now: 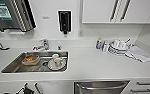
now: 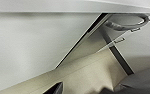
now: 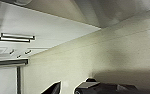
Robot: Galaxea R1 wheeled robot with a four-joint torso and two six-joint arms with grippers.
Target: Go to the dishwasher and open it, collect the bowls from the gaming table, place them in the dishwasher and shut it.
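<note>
Steel-fronted dishwasher (image 1: 101, 87) low in the head view, under the white tabletop (image 1: 91, 62), right of the sink (image 1: 36, 62); door shut, bar handle (image 1: 101, 86) across its top. Cannot tell whether either tool is open or closed. Risks: hooking a drawer handle (image 1: 148, 83) just beside it instead; slipping off the smooth bar; crowding the door's downward swing by standing too near.
</note>
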